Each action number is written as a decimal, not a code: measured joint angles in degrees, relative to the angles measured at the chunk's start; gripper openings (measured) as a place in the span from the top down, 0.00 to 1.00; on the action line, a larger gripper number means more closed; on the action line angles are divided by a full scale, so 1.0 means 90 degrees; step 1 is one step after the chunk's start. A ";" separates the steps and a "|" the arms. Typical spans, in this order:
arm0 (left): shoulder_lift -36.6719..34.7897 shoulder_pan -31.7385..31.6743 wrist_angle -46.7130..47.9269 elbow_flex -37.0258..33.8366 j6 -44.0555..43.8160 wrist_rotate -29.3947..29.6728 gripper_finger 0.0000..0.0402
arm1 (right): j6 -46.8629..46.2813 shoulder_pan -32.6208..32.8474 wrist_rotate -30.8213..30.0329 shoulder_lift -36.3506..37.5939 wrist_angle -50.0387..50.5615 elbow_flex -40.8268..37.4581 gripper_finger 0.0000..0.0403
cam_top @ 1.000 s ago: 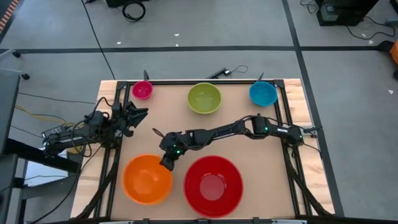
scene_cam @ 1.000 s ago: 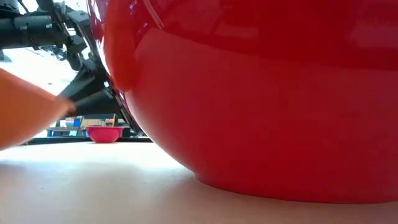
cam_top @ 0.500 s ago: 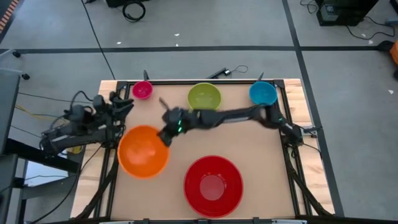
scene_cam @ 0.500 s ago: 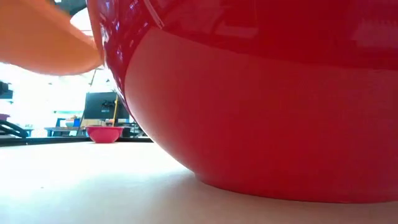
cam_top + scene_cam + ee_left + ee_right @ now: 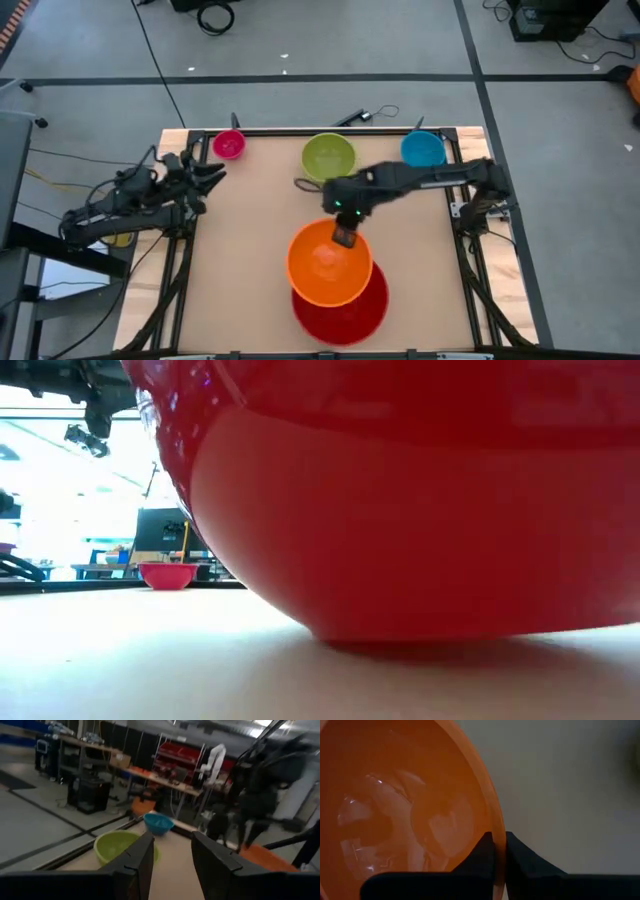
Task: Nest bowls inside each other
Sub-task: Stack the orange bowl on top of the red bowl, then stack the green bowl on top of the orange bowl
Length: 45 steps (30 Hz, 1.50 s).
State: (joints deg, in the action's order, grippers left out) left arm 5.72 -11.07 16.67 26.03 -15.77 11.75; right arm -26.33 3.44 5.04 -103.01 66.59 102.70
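The orange bowl is held against the far part of the red bowl, which is tipped near the table's front edge, the near side of its base off the table. My right gripper is shut on the orange bowl's far rim. The pink bowl, the green bowl and the blue bowl stand in a row along the far edge. My left gripper stands open at the table's left edge, near the pink bowl, with nothing between its fingers. My right gripper pinches the orange bowl's rim on its far side, one finger inside the bowl and the other outside. The fingers come from above, slanting down toward the near edge. The bowl presses, mouth up, on the red bowl and tips it.
A black frame runs round the table top. In the low view the red bowl fills most of the picture, with the pink bowl far behind. Bare table lies between the far row and the red bowl.
My right gripper has lifted the orange bowl off the table's near left part, carried it up and then toward the right, and now holds it over the red bowl. My left gripper has risen a little at the left edge.
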 joint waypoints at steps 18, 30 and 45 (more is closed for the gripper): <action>0.2005 0.0002 -0.1067 -0.0198 0.0206 0.0030 0.67 | -0.2306 0.1493 -0.0119 0.0884 -0.3037 -0.3146 0.77; 0.2744 0.0000 -0.1067 -0.0200 -0.0369 0.0020 0.67 | -0.2302 0.0844 -0.1380 0.1728 -0.2219 -0.2958 0.60; 0.4110 0.0000 -0.1013 -0.0200 -0.2158 0.0459 0.67 | -0.1193 -0.2747 -0.0795 0.0809 -0.2452 -0.2978 0.60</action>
State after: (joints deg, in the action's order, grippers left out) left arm 42.70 -11.07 7.55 24.23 -35.19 15.88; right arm -37.07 -21.28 -2.11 -95.73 44.52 75.90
